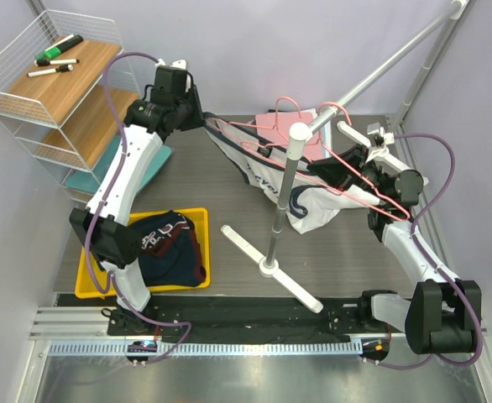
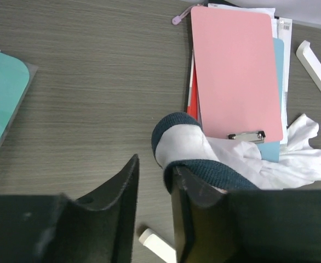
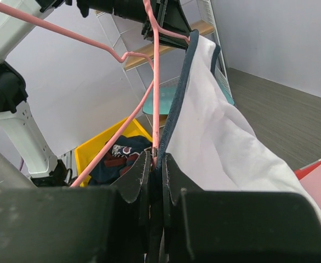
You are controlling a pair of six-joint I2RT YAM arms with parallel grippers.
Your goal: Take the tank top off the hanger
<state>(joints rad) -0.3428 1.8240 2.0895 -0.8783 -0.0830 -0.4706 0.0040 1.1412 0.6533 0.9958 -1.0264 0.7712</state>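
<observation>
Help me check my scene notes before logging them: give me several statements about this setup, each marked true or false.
1. The yellow bin holds dark clothing. True.
2. The pink clipboard hangs from the rack. False: it lies flat on the table.
3. The right pincer is closed on the pink hanger. True.
4. The left pincer is clamped tight. False: its jaws stand apart, with the table showing between them.
5. The markers lie in the yellow bin. False: they lie on the top board of the wire shelf.
</observation>
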